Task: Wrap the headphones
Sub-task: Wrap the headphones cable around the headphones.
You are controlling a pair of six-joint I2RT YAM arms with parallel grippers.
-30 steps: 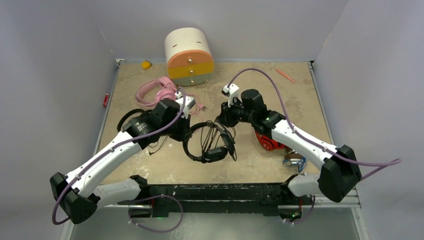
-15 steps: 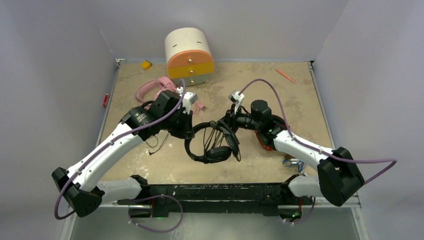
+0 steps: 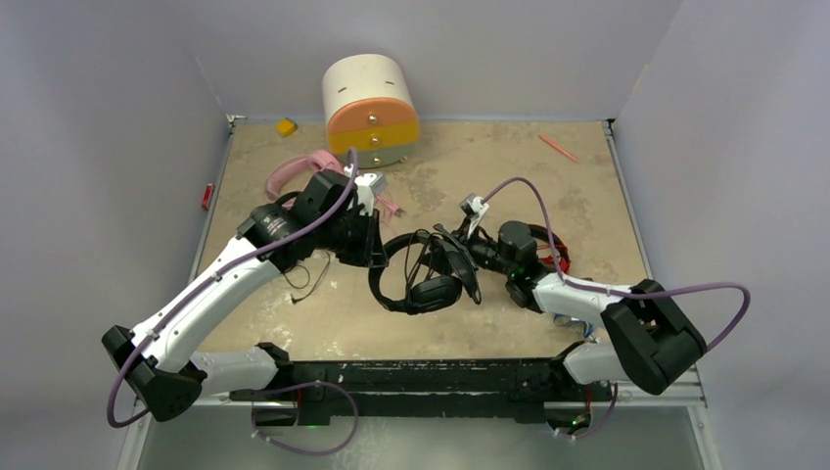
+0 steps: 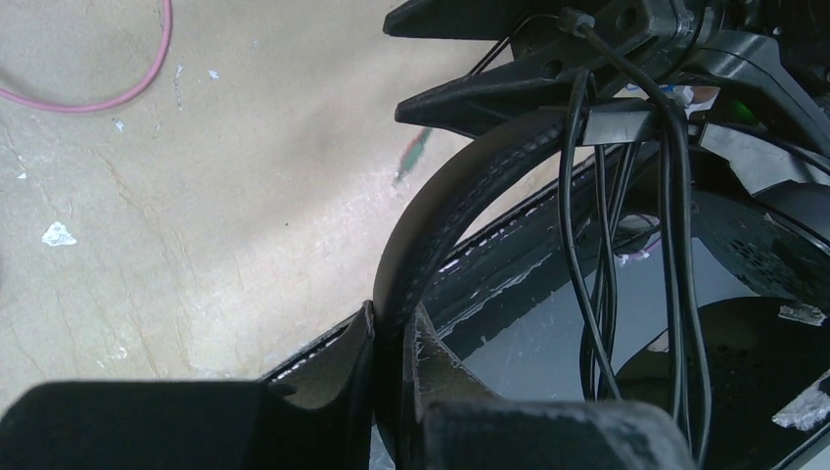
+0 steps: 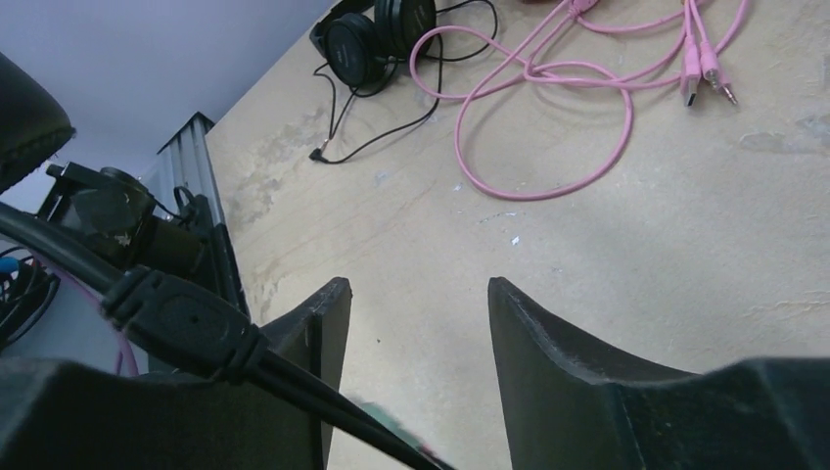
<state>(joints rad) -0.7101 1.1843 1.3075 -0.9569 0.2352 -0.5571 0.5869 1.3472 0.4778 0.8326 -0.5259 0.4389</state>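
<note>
Left gripper (image 4: 391, 338) is pinching the padded band of the black headphones (image 3: 421, 279), jaws closed hard on it. It seems to be propping the band off the table (image 3: 587, 186) so that the cable (image 4: 597, 245) can go around it. Several turns are already hanging across the band. Right gripper (image 5: 416, 323) is hovering just right of that headset with its jaws apart and nothing between them, while a black lead is lying across the outside of one finger. By my reading it is between loops.

Pink headphones (image 3: 303, 171) are lying far left behind the left arm, their pink cable (image 5: 548, 127) sprawling loose beside a second black pair (image 5: 377, 29). Red headphones (image 3: 548, 250) are sitting right of centre, behind the right arm.

Underneath, the tan tabletop is showing pale scuffs and stains. Plain grey walls (image 3: 147, 98) are closing it in on three sides, and a drawer box (image 3: 370, 108) is standing at the far edge.
</note>
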